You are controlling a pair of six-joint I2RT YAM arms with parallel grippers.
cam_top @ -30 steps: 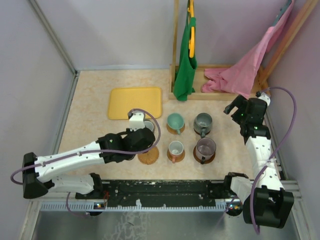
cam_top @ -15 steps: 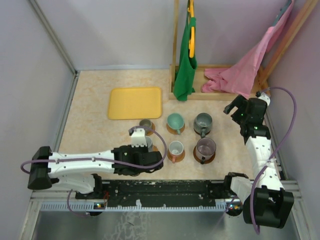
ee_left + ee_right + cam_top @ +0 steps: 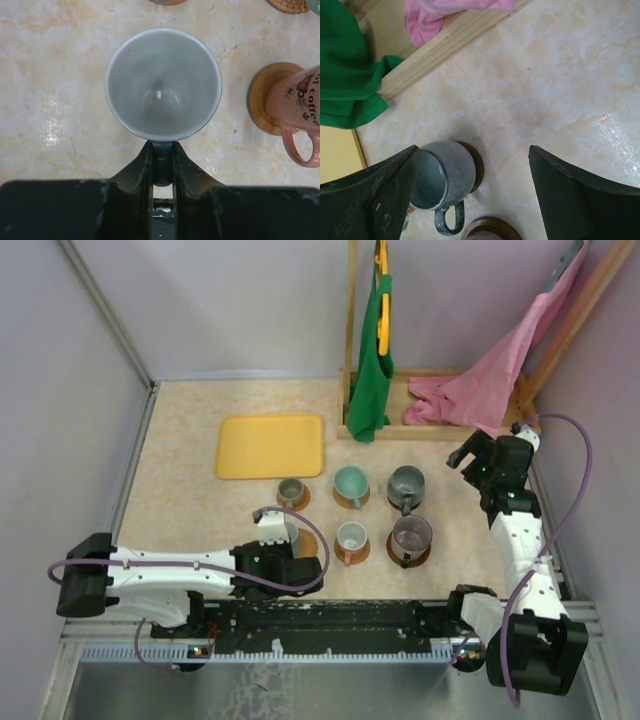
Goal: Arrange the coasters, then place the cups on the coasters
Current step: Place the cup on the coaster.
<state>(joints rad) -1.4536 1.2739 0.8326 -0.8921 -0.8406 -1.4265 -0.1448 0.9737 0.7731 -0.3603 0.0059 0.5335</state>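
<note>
My left gripper [image 3: 272, 538] [image 3: 162, 150] is shut on the handle of a grey cup [image 3: 163, 82] [image 3: 287, 532] with a pale inside, held upright. In the top view an empty tan coaster [image 3: 307, 544] peeks out just right of it. A pink cup [image 3: 299, 117] [image 3: 351, 537] stands on its coaster [image 3: 261, 102]. A small grey cup [image 3: 291, 490], a teal cup [image 3: 350, 482], a grey cup [image 3: 406, 483] [image 3: 445, 177] and a purplish cup [image 3: 411, 535] also sit on coasters. My right gripper [image 3: 467, 454] [image 3: 473, 149] hangs open, far right of the grey cup.
A yellow tray [image 3: 270, 445] lies at the back left. A wooden rack [image 3: 420, 430] with a green cloth [image 3: 372, 370] and a pink cloth [image 3: 480, 390] stands behind the cups. Walls close in both sides.
My left arm has drawn back toward the near edge with the grey cup in its grip, uncovering the small grey cup on the far-left coaster. The right arm has not moved.
</note>
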